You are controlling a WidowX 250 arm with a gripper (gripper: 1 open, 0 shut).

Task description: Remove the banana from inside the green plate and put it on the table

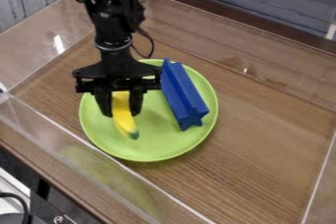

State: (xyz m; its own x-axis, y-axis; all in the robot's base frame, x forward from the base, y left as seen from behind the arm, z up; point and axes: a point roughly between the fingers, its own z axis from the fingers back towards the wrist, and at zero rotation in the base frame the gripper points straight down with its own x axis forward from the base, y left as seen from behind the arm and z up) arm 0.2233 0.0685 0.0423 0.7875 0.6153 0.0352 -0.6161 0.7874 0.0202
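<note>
The gripper was closed around the upper part of the banana, which was within the green plate, left of the blue block.
</note>
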